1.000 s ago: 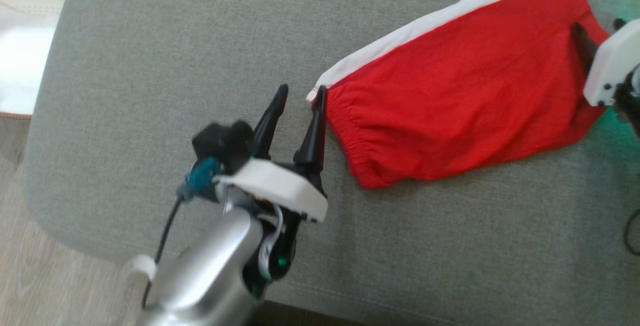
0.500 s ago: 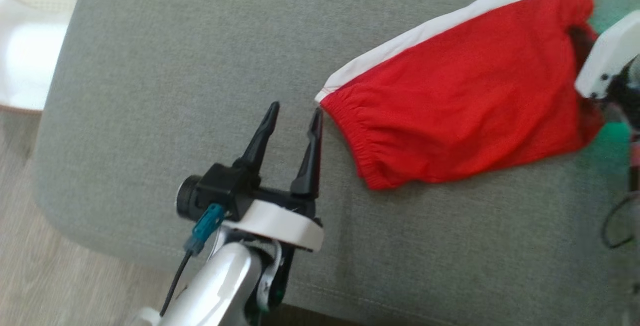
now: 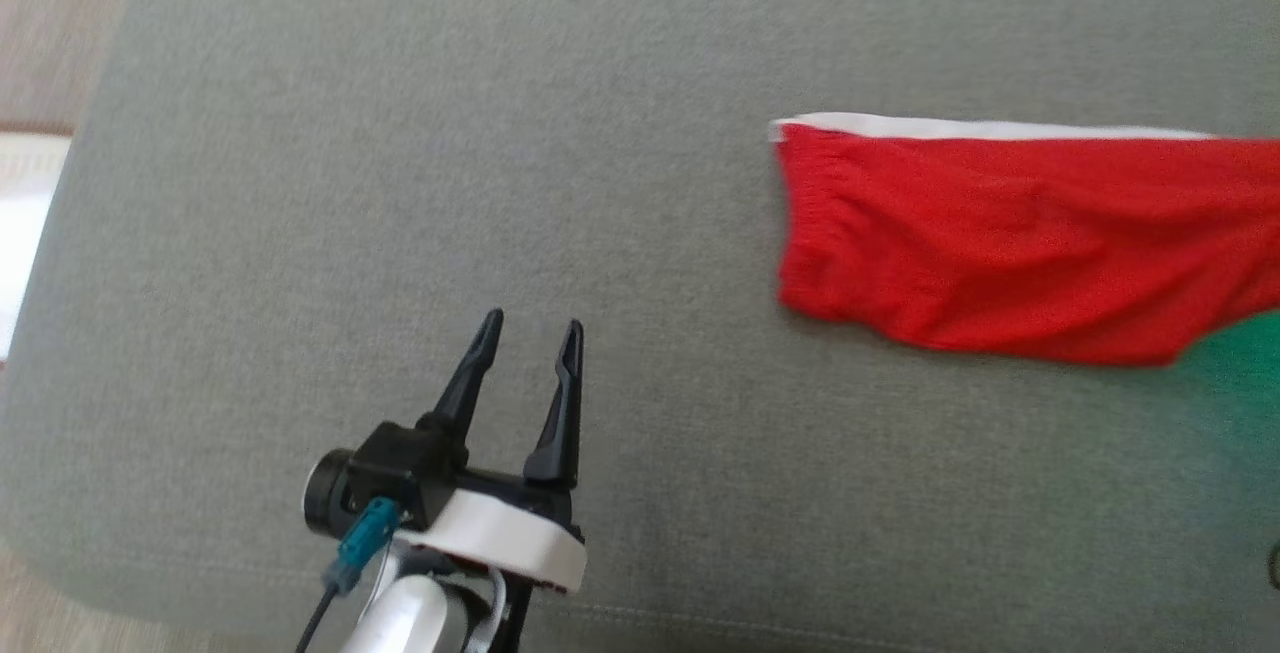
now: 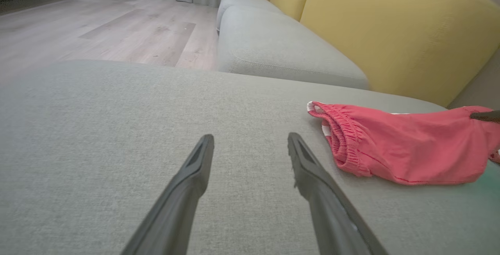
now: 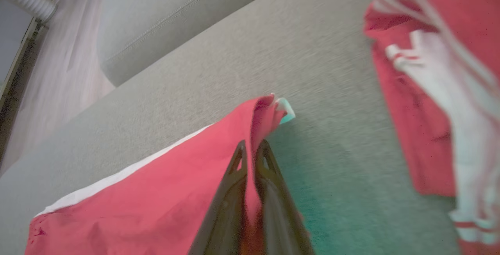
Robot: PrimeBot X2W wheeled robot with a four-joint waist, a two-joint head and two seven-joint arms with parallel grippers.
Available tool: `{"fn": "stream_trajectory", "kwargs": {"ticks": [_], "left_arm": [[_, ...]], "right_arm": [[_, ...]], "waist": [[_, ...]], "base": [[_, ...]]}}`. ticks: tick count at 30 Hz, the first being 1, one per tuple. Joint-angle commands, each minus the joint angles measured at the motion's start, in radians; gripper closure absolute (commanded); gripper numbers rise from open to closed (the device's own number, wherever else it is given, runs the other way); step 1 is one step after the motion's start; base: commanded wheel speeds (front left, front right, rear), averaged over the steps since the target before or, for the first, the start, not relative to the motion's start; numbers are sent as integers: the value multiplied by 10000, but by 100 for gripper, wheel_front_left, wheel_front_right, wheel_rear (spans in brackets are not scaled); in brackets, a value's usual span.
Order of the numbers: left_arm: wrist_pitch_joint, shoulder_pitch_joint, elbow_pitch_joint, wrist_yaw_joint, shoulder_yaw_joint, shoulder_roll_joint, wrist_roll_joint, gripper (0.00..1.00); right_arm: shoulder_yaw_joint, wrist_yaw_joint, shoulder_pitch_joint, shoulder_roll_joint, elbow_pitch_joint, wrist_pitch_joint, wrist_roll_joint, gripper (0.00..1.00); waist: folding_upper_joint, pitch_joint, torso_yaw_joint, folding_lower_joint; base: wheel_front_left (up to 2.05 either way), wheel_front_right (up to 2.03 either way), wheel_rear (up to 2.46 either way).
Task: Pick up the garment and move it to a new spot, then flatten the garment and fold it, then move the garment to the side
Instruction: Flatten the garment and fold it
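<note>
Now the right gripper (image 5: 252, 145) clamps the red garment (image 3: 1000, 243) toward the grey cushion's (image 3: 400, 133) right side — left gripper (image 3: 530, 333), fingers spread, hovers near the front edge.

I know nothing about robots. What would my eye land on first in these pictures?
The bright red garment with a white edge stands out, stretched across the right of the grey cushion. The right gripper is pinched shut on one end of it, while the left gripper is open over bare cushion to its left. Behind rises a yellow sofa back.
</note>
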Motion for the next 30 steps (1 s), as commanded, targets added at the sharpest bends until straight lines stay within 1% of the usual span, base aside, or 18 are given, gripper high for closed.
{"fn": "stream_trajectory", "kwargs": {"ticks": [1, 3, 6, 10, 14, 17, 19, 24, 28, 29, 30], "left_arm": [[-119, -56, -247, -78, 403, 15, 104, 0], [-119, 70, -209, -210, 445, -58, 121, 0], [-120, 285, -110, -337, 500, -161, 127, 0], [-120, 461, 71, -474, 511, -263, 155, 0], [-120, 361, 244, -634, 413, -337, 180, 0], [-120, 220, 396, -727, 310, -369, 119, 0], [-120, 154, 568, -708, 275, -380, 65, 0], [-120, 50, 884, -340, 192, -388, -208, 0], [-120, 17, 1035, -290, 67, -390, -312, 0], [-120, 21, 1079, -287, 28, -390, -333, 0], [-120, 23, 1113, -279, -6, -390, -372, 0]], "right_arm": [[49, 75, -270, -99, -415, -84, -115, 100], [-154, 75, -412, 36, -648, -3, -250, 100], [178, 75, -550, 418, -1315, 315, -329, 100], [1184, 75, -676, 1168, -2308, 818, -416, 100], [2477, 75, -661, 1783, -2641, 1107, -568, 100], [3421, 75, -453, 1950, -2415, 988, -565, 100], [3902, 75, -424, 1976, -2028, 618, -495, 100], [4983, 75, -579, 1984, -732, -436, 602, 100], [5717, 75, -824, 1985, 126, -1118, 1013, 100], [5810, 75, -889, 1985, 346, -1291, 1043, 96], [5898, 75, -949, 1986, 549, -1465, 1069, 65]], "waist": [[-1, -250, -174, 0], [-1, -352, -178, 0], [-1, -481, -194, 0], [-1, -495, -174, 0], [-1, -372, 61, 0], [-1, -271, 345, 0], [-1, -222, 546, 0], [-1, -258, 919, 0], [-1, -322, 1025, 0], [-1, -345, 1036, 0], [-1, -375, 1044, 0]], "base": [[0, 0, 0], [0, 0, 0], [0, 0, 0], [0, 0, 0], [0, 0, 0], [0, 0, 0], [0, 0, 0], [0, 0, 0], [0, 0, 0], [0, 0, 0], [0, 0, 0]]}}
